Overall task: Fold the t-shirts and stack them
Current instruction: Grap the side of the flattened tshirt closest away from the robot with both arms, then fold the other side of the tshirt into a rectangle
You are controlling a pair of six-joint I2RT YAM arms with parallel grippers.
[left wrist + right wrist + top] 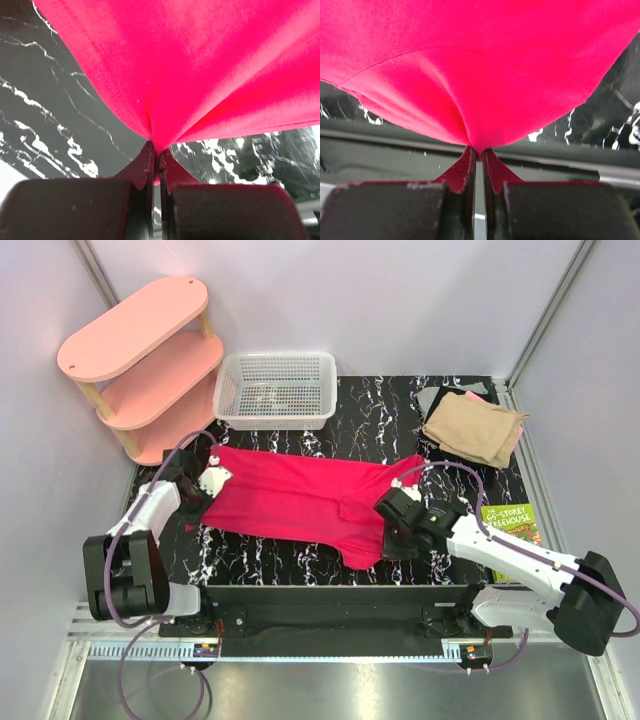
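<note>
The crimson-pink t-shirt [300, 502] lies spread across the middle of the black marbled table [380, 420]. My left gripper [207, 485] is shut on its left edge; in the left wrist view the cloth [190, 65] fans out from the pinched jaws of the gripper [159, 155]. My right gripper [392, 512] is shut on the shirt's right side near a sleeve; the cloth [480, 65] bunches at the closed tips of the gripper [479, 152]. A stack of folded shirts, tan [472, 427] on top with grey [432, 400] and pale pink [476, 397] beneath, sits at the back right.
A white mesh basket [276, 389] stands at the back middle of the table. A pink three-tier shelf [145, 360] stands at the back left, on the table. A green book [512, 518] lies at the right edge near my right arm.
</note>
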